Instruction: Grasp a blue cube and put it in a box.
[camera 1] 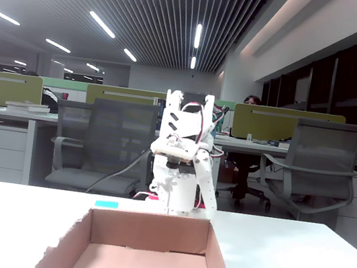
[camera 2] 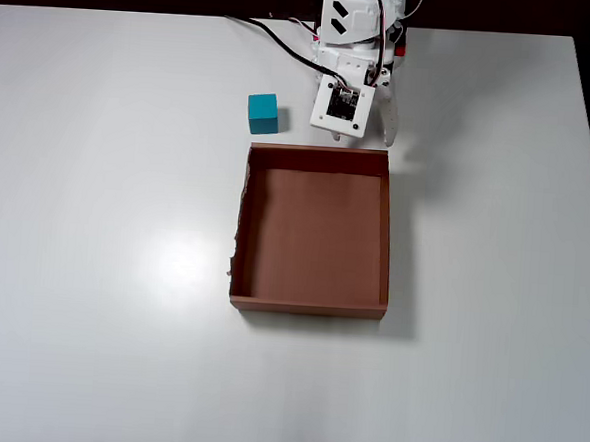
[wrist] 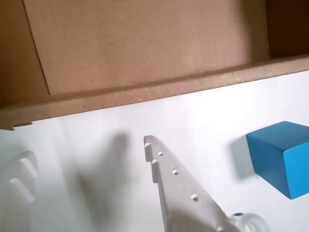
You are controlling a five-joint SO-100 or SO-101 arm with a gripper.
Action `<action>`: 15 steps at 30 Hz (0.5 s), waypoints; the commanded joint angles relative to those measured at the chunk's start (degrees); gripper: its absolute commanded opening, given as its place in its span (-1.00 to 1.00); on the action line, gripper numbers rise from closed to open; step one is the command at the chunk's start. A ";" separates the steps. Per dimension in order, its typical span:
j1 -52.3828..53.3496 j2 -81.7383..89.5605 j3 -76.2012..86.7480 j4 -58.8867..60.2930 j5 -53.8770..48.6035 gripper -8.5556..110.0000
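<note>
While parked by the box — end effector open, empty — cube loose on tabletop.

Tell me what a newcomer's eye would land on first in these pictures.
First the box, brown, open and empty at the middle of the white table in the overhead view. Then the blue cube, standing apart just off the box's far left corner, with the gripper empty beside it.

box: brown cardboard, matt, fibrous, one edge ragged | cube: teal-blue, matt, smooth faces | gripper: white plastic, smooth, with small round holes along one finger | table: white, smooth, slight sheen
</note>
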 commanded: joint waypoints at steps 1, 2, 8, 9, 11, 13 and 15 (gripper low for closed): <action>-0.44 -4.13 -4.83 -0.26 -0.18 -0.38; -0.53 -5.54 -6.42 0.09 -0.26 -0.38; 0.44 -14.15 -16.44 2.99 -3.96 -0.38; 1.14 -15.21 -17.67 3.34 -5.45 -0.38; 3.34 -18.02 -20.39 4.57 -9.76 -0.38; 5.27 -20.39 -22.85 5.54 -13.18 -0.38; 7.47 -22.68 -25.31 6.33 -16.61 -0.38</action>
